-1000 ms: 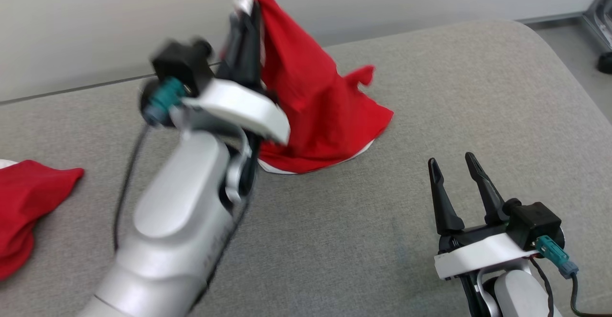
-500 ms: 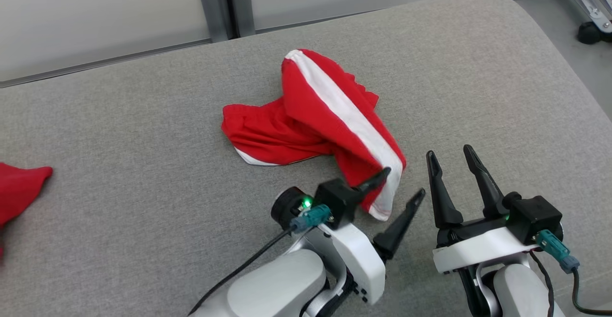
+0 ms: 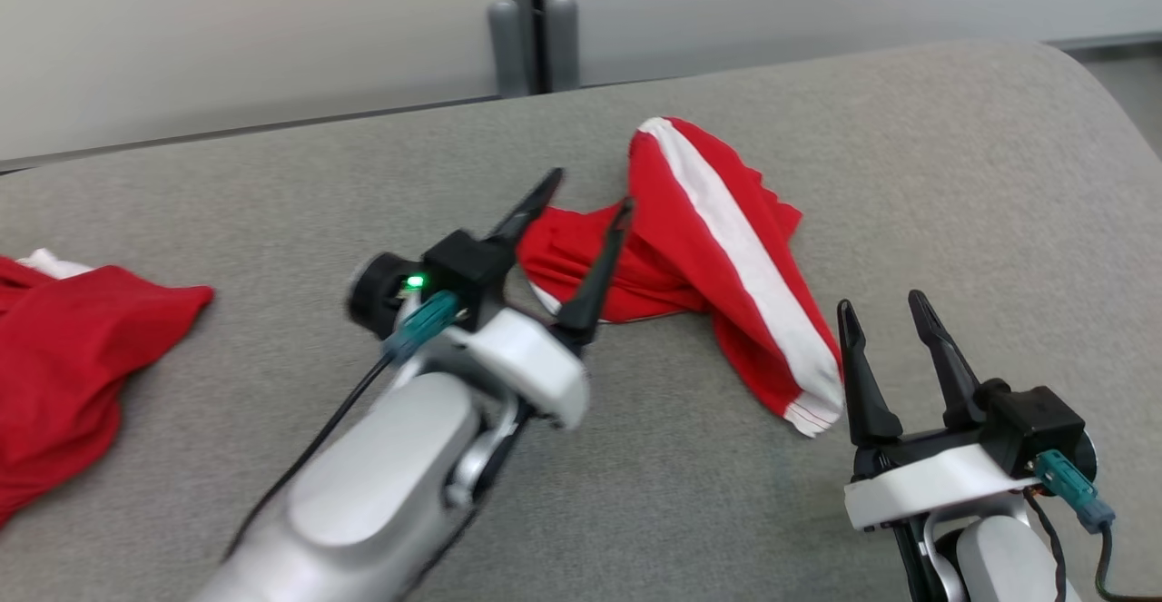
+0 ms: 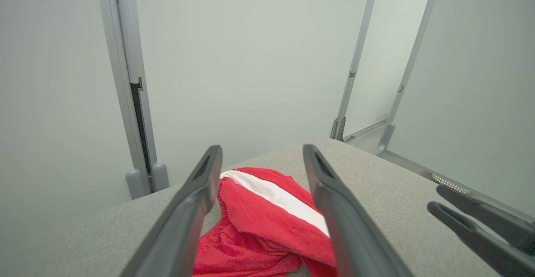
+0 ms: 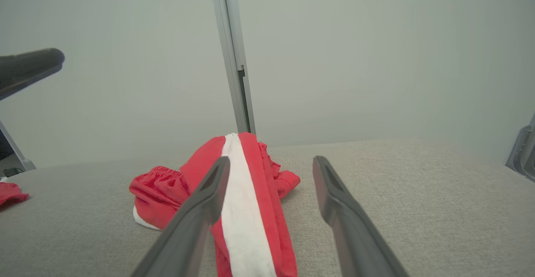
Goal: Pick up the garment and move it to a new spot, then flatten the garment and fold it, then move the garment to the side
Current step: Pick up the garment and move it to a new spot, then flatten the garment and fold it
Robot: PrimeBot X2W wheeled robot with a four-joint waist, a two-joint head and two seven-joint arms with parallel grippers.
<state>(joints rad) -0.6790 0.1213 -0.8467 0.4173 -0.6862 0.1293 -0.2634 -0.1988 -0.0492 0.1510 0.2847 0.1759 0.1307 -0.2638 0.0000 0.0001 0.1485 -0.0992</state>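
Lying crumpled on the grey cushion [image 3: 953,175], the red white-striped shorts [image 3: 717,257] are sitting ungripped; the left gripper [image 3: 591,189] is hovering open-jawed over them, the right gripper [image 3: 881,301] open alongside, another red garment [image 3: 73,348] well left.

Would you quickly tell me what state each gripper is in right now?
Left gripper: open, holding nothing.
Right gripper: open, holding nothing.
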